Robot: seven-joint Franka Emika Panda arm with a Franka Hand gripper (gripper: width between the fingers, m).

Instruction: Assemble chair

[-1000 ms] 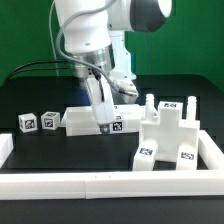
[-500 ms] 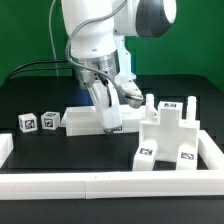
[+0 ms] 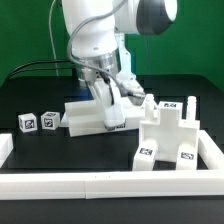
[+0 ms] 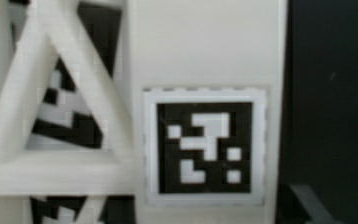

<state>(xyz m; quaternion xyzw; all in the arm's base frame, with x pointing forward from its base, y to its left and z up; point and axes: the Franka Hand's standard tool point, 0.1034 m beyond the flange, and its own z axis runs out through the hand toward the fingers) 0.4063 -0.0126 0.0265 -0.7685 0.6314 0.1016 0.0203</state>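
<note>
My gripper point(image 3: 110, 108) is shut on a long white slab point(image 3: 88, 116) of the chair and holds it on the black table. The slab's tag shows close up in the wrist view point(image 4: 202, 140), beside a white triangular part point(image 4: 51, 110). A blocky white chair piece with upright notched posts and tags point(image 3: 165, 132) stands at the exterior view's right, close beside the slab's end. Two small tagged white blocks point(image 3: 27, 122) point(image 3: 48, 121) sit at the exterior view's left.
A long plain white border rail point(image 3: 110, 185) runs along the front, with side parts at the exterior view's left point(image 3: 5, 148) and right point(image 3: 214, 150). Black cables point(image 3: 40, 68) hang behind the arm.
The gripper has moved a little toward the exterior view's right and closed on the slab.
</note>
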